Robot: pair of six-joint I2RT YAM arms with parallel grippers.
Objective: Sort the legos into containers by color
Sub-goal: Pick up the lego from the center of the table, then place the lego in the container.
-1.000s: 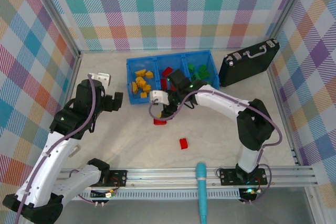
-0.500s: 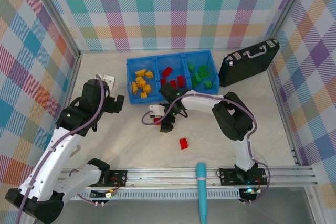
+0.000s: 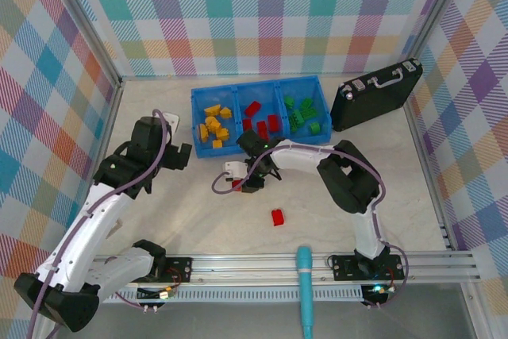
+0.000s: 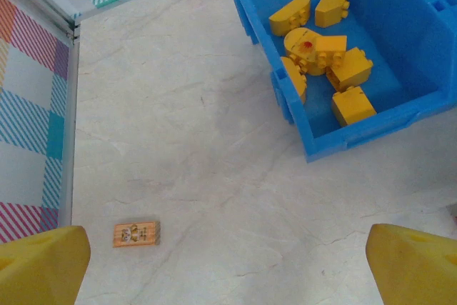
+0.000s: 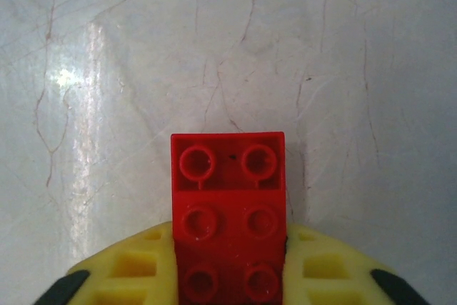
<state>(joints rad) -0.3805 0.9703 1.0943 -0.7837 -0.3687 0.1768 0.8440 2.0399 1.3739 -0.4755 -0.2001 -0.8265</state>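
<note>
While the left gripper (image 3: 176, 156) hangs spread wide just left of the blue bin (image 3: 194, 121), the right gripper (image 3: 248, 182) clamps a red lego brick (image 5: 228, 198) on the tabletop (image 3: 198, 220) just before that bin. Another red brick (image 3: 277, 217) lies farther out.

no readable text, orange tag (image 4: 136, 233) illegible

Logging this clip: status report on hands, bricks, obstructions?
Left hand open, empty. Right hand shut on red brick, low on table. Second red brick loose. No obstruction seen.
</note>
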